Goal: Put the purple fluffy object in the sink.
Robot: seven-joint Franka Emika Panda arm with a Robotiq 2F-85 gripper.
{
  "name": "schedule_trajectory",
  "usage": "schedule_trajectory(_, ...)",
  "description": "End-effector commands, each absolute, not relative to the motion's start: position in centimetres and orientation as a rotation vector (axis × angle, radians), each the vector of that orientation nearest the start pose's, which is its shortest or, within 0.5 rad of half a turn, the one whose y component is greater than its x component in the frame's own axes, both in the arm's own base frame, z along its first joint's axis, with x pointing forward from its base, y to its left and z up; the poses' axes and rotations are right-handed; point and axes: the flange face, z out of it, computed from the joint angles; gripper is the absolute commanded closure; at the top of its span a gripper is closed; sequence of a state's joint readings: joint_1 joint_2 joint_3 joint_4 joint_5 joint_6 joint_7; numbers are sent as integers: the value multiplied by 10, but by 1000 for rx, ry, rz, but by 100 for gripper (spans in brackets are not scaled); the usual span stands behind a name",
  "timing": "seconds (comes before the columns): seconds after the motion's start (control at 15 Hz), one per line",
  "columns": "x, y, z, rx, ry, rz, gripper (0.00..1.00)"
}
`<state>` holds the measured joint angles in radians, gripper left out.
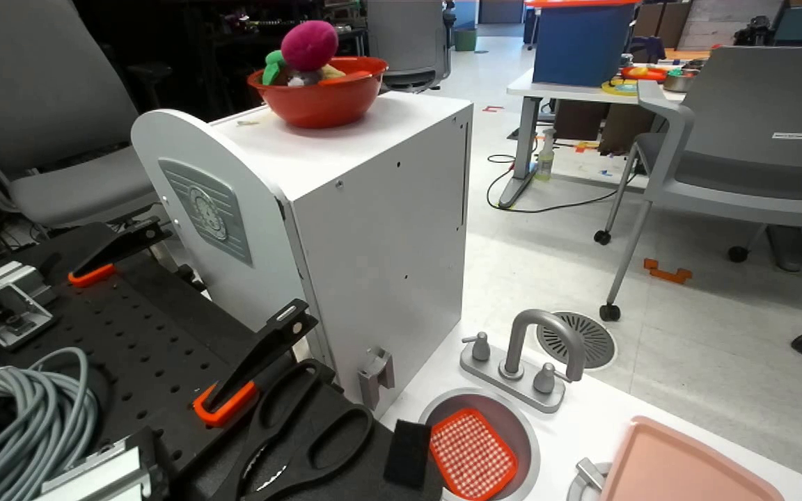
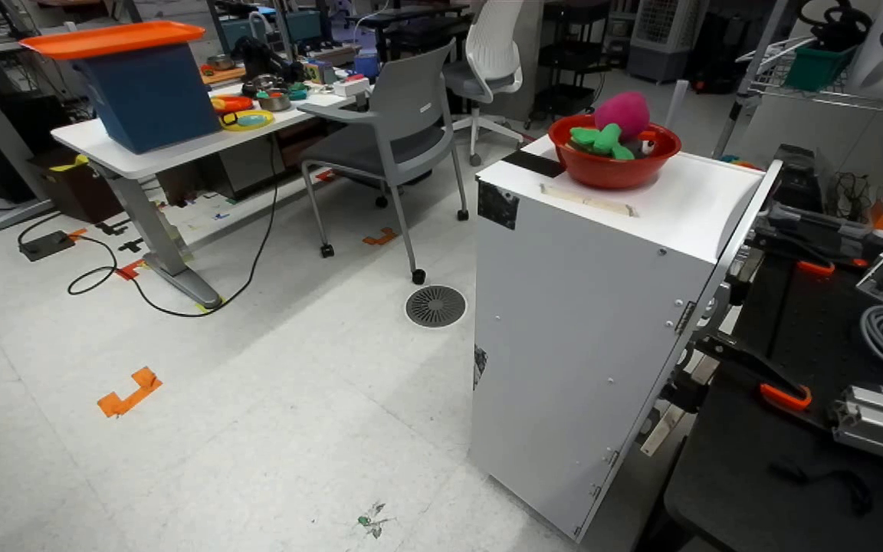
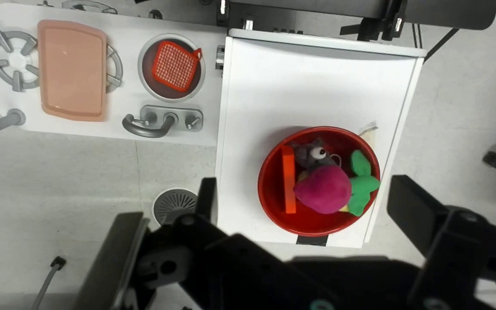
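The purple fluffy object (image 1: 310, 45) is a magenta plush with green leaves, resting in a red bowl (image 2: 614, 170) on top of a white cabinet. The wrist view looks down on this purple fluffy object (image 3: 323, 189) from above. My gripper (image 3: 304, 185) stands open over the bowl, its fingers wide apart, one on each side of the bowl in that view, holding nothing. Neither exterior view shows the gripper. The sink (image 3: 147, 69) is a round grey-rimmed basin left of the cabinet in the wrist view, and a red checked cloth (image 3: 175, 65) lies in it.
Beside the sink rises a grey faucet (image 1: 516, 341). A pink tray (image 3: 73, 71) covers part of a toy burner. An orange bar (image 3: 289, 181) and a grey toy (image 3: 310, 155) share the bowl. The white cabinet (image 1: 387, 216) stands higher than the sink counter and has a raised curved panel.
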<state>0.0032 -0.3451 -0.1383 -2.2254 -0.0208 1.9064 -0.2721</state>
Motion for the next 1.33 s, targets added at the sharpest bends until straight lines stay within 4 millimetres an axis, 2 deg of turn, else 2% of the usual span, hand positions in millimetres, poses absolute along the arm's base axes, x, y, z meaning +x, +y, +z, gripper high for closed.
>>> schedule_trajectory(0.0,448,-67,514,-3111,-237,-45,0)
schedule_trajectory(0.33,447,-67,513,-3100,-229,-40,0)
schedule_trajectory(0.6,454,-63,513,-3089,-254,-47,0)
schedule_trajectory(1.0,492,-62,495,-3112,-281,57,0)
schedule_trajectory(1.27,511,-58,490,-3127,-303,92,0)
